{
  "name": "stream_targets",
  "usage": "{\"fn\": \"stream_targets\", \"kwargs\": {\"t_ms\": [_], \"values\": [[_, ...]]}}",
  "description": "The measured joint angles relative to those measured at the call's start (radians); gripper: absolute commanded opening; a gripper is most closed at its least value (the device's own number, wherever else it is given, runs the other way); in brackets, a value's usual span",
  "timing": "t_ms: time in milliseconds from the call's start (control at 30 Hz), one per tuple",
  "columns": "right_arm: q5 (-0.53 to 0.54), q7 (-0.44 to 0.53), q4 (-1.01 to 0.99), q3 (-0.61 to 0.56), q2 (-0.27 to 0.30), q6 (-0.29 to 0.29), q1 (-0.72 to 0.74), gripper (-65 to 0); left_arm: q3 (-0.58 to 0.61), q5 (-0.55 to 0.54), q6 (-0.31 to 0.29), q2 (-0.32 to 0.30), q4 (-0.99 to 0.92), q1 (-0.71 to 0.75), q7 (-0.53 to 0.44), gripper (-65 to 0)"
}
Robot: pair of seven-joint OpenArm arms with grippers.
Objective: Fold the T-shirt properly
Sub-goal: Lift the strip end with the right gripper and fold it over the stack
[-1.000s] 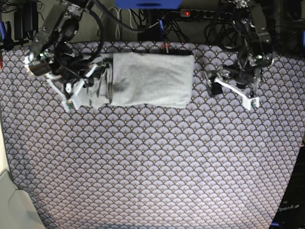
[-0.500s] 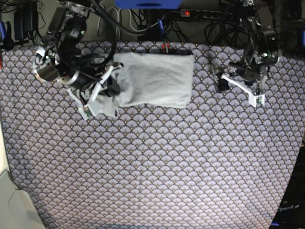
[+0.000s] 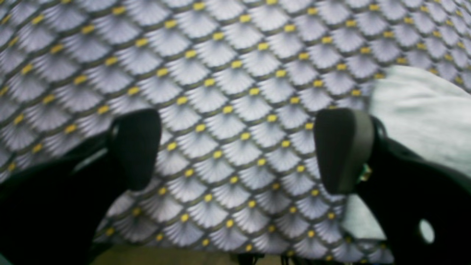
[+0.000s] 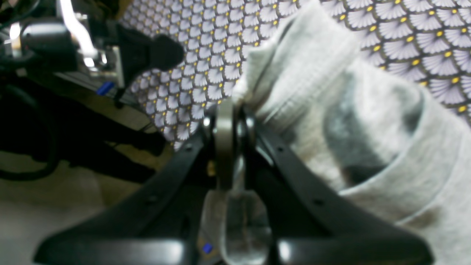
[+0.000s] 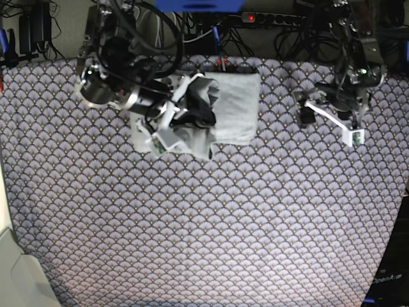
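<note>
Because the T-shirt (image 5: 227,109), lying at upper centre on the tablecloth (image 5: 204,224), looks soft, light and floppy, you should pinch its hemmed edge as the clamped right gripper (image 4: 230,110) does, a grip its wrist view shows, while the left gripper (image 3: 235,151) gapes empty.

You are looking at soft, matt knit cloth in the T-shirt (image 4: 371,121), with ribbing showing along its hem. The tablecloth (image 5: 211,224) is showing as flat, matt printed fabric. The left gripper (image 3: 235,151) is wearing matt black pads, seemingly rubbery. The right gripper (image 4: 230,121) is showing matt black plastic arms and a glossy clear part.
</note>
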Motion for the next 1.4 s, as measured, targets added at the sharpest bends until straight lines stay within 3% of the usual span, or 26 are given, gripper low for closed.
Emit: {"fn": "stream_targets", "kwargs": {"t_ms": [267,367,633,1000,1100,1300,1400], "values": [[0.001,0.057,-0.179,-0.072,0.002,0.000,0.054,-65.0,-0.265,0.006,0.003,-0.008,0.000,-0.001,0.000,0.0],[-0.001,0.073,-0.260,-0.123,0.005,0.000,0.084,-65.0,-0.331,0.007,0.002,-0.039,0.000,-0.001,-0.001,0.0],[-0.002,0.139,-0.380,-0.204,0.004,0.000,0.148,-65.0,-0.330,-0.003,-0.004,-0.065,0.003,0.006,-0.001,0.0],[-0.003,0.145,-0.470,-0.206,0.005,0.000,0.215,-65.0,-0.330,-0.002,-0.003,-0.062,0.004,0.008,-0.001,0.0],[0.004,0.156,-0.495,-0.207,0.004,0.000,0.228,-59.3,-0.330,-0.003,-0.004,-0.062,0.004,0.009,0.000,0.0],[0.001,0.145,-0.547,-0.209,0.004,0.000,0.249,-39.7,-0.330,-0.003,-0.004,-0.062,0.004,0.009,-0.001,0.0],[0.005,0.152,-0.546,-0.208,0.004,0.000,0.251,-36.6,-0.330,-0.003,-0.004,-0.063,0.004,0.014,-0.001,0.0]]}}
